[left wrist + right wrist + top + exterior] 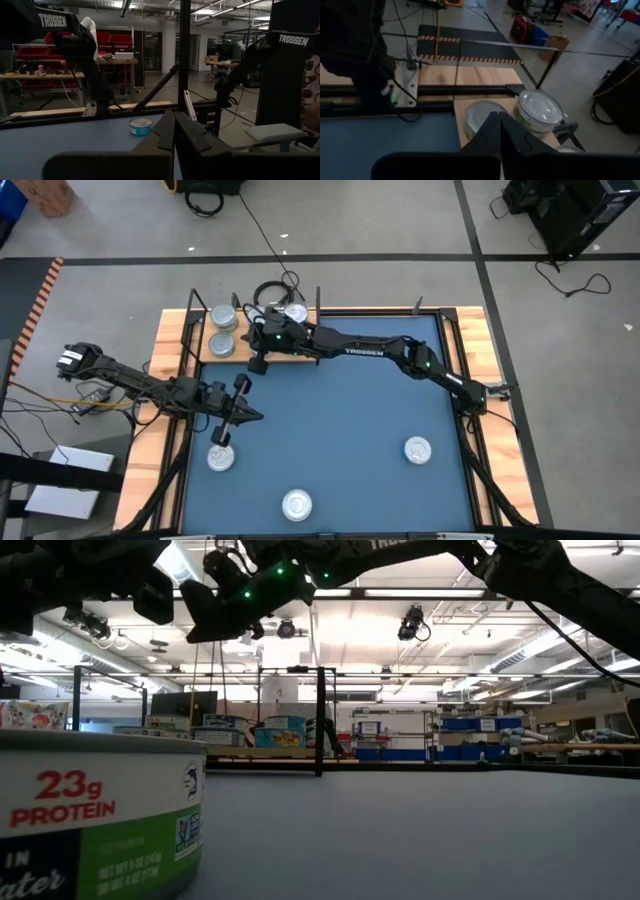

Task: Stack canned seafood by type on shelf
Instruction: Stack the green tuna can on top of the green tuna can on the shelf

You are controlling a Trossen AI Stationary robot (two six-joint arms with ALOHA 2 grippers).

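The shelf [300,352] is a light wooden board at the mat's far left corner. Silver tins stand on it: a stack [224,316], a single tin [222,344] and others [295,311]. The right wrist view shows the stack [540,111] and the single tin [479,116]. Three more tins rest on the blue mat [221,458] [297,505] [417,450]. My right gripper [256,350] [499,120] hovers shut over the shelf, empty, just right of the stack and the single tin. My left gripper [250,416] [175,122] is shut and empty above the mat's left part.
Thin black uprights [318,298] stand at the shelf corners, one beside my right arm. The mat [350,420] is framed by wooden boards and black rails [472,450]. A labelled tin [100,815] fills the near left of the low view.
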